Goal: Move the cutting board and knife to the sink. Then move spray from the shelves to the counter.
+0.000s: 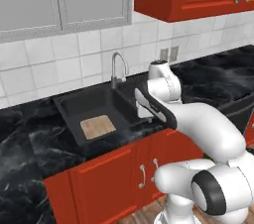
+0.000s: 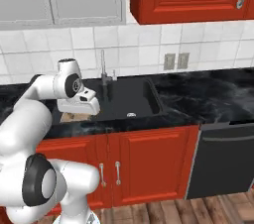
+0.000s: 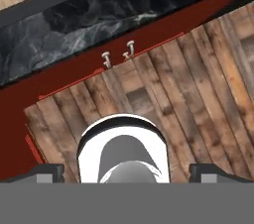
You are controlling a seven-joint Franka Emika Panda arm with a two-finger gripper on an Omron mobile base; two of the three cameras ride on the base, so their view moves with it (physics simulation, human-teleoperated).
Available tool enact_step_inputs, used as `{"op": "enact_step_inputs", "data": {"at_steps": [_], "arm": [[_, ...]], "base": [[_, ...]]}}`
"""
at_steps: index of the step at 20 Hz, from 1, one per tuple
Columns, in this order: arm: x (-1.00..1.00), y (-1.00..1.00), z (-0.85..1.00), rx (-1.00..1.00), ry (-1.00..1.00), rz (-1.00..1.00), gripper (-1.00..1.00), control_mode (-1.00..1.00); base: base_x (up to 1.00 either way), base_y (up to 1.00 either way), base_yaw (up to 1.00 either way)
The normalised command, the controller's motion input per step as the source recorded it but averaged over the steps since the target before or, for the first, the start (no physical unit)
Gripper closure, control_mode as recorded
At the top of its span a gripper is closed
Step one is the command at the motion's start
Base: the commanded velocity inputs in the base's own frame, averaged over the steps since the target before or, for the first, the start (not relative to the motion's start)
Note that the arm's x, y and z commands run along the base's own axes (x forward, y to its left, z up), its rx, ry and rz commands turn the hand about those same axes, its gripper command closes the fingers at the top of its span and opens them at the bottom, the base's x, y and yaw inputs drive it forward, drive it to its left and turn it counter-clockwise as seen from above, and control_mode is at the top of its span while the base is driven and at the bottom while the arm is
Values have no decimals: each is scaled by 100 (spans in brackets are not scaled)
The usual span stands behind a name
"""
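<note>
One job looks done: the cutting board [image 1: 98, 127] lies flat in the sink [image 1: 74, 106], off to the left of the fingers and lower down. Next, the gripper [image 3: 127, 172] has its two fingers [image 3: 47, 172] wide apart with nothing between them, and they point down past the counter [image 3: 99, 20] edge at the wooden floor [image 3: 198, 84]. I cannot find the knife or the spray. Turning blind, the arm could bump the faucet [image 1: 118, 67] across the sink from the fingers.
</note>
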Motion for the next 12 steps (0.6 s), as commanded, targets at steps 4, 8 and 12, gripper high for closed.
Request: {"op": "enact_step_inputs", "data": {"at_steps": [4,8,12], "arm": [[0,0,0,0,0,0,-100,100],[0,0,0,0,0,0,-100,100],[0,0,0,0,0,0,-100,100]], "base": [[8,-17,-66],[8,-6,-72],[7,0,-78]]}}
